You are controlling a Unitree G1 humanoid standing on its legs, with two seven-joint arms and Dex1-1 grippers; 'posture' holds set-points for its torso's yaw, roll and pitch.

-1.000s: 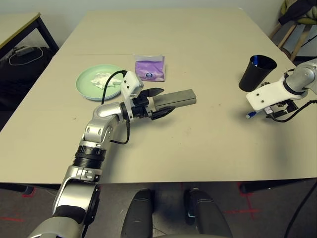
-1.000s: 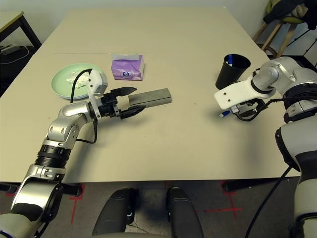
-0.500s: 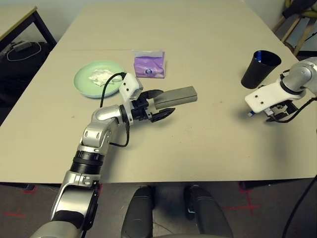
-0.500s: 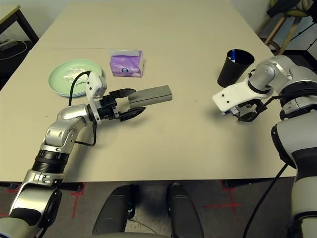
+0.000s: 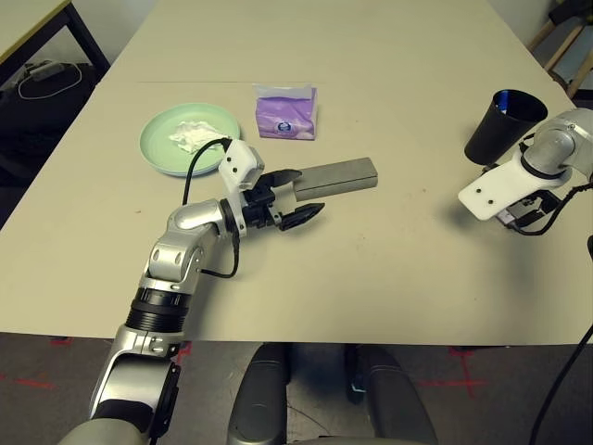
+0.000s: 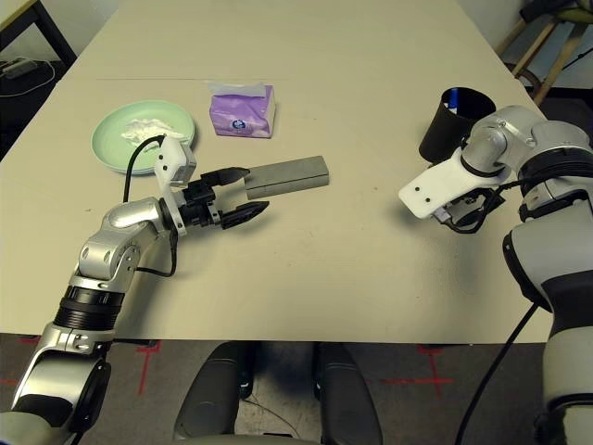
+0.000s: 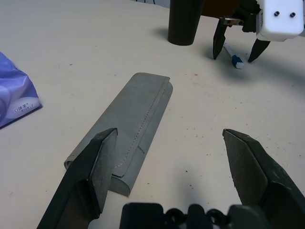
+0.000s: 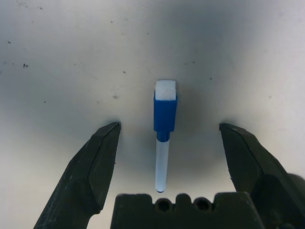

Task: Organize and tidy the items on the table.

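Observation:
The grey glasses case (image 5: 335, 179) lies flat mid-table. My left gripper (image 5: 309, 191) is open at its near end, one finger (image 7: 97, 157) over the case's edge and the other off to the side. Farther left, a mint green plate (image 5: 190, 139) holds a crumpled white tissue (image 5: 193, 134), with the purple tissue pack (image 5: 286, 113) beside it. On the right stands the black cup (image 5: 500, 127), showing something blue inside. Just in front of it my right gripper (image 8: 170, 127) is open, pointing down. A white-blue pen (image 8: 165, 112) lies on the table between its fingers, untouched.
The table's (image 5: 389, 269) front edge runs close below both arms. A smaller table (image 5: 28, 19) and a dark bag with cables (image 5: 42, 79) sit off the far left. Wooden chair legs (image 5: 567, 37) show at the far right.
The camera has tilted. My right gripper has shifted over the pen, which now lies between its fingers. The left gripper stays open at the case.

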